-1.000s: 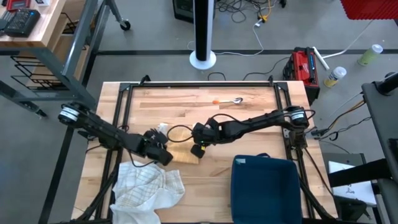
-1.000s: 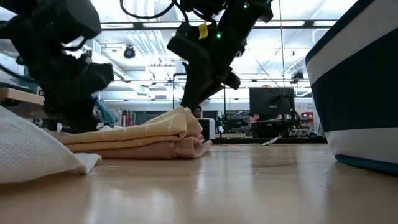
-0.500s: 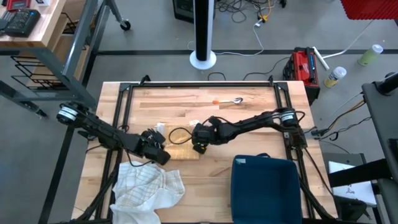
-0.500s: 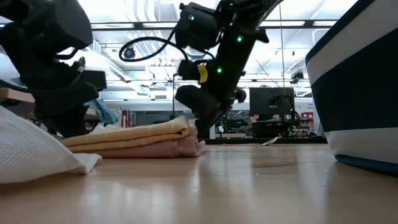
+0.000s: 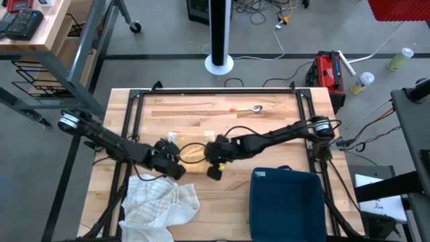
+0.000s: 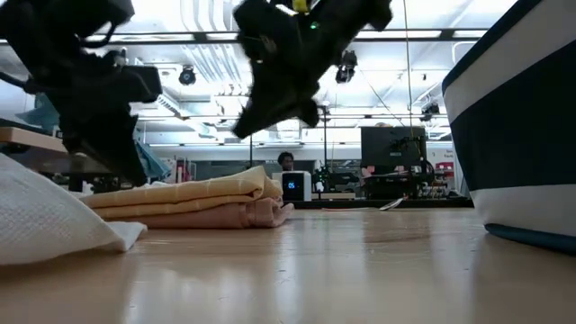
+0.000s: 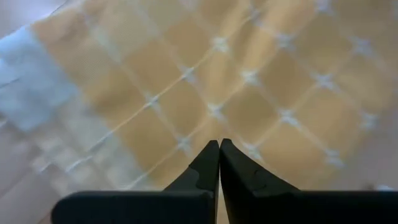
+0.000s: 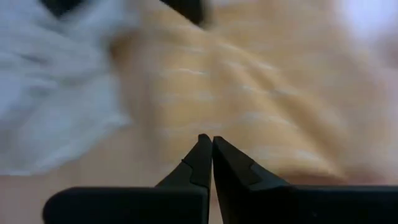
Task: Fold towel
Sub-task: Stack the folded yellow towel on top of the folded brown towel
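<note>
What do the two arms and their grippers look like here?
Both are dark, slim, jointed arms with silver rings at the shoulder joints. The right gripper carries a yellow tag and a looping black cable; the left gripper is plain black. Both have tapered black fingers.

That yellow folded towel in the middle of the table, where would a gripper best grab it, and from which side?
Probably at the rounded, folded edge of the yellow towel, coming in level from the side of the right gripper. The low view shows it lying flat in stacked folds, their rounded ends on that side offering something to pinch. Both the right and the left gripper are shut, holding nothing.
</note>
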Controlling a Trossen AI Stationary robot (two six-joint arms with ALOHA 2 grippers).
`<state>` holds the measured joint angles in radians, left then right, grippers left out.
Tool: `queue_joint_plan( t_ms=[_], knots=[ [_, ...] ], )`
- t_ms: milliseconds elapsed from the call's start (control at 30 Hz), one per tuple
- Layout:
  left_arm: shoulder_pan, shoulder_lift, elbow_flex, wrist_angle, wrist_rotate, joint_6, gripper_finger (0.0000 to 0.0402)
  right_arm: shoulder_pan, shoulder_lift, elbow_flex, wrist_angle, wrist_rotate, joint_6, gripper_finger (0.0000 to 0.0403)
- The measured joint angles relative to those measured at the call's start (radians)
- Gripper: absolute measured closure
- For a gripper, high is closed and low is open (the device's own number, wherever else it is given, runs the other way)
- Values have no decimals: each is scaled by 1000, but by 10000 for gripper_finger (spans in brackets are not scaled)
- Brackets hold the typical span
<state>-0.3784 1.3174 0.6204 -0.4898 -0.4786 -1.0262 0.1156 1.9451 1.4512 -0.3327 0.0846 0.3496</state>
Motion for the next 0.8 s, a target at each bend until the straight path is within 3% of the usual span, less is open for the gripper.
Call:
queue_joint_plan(
  t_ms=[67, 200, 467, 700, 800],
  knots=[
    [-19, 0, 2, 11, 3, 4, 400, -1, 26, 2, 36, -90, -9, 396],
    [-43, 27, -29, 9, 84, -8, 399, -10, 92, -1, 16, -159, -36, 396],
    [-44, 43, -90, 18, 84, -119, 400, -60, 184, 5, -84, -352, -64, 396],
    [-45, 5, -69, -69, 104, -118, 400, -61, 132, -5, -190, -350, -61, 396],
    [-50, -38, -43, -74, 102, -112, 399, -53, 71, -3, -188, -303, -25, 396]
  ],
)
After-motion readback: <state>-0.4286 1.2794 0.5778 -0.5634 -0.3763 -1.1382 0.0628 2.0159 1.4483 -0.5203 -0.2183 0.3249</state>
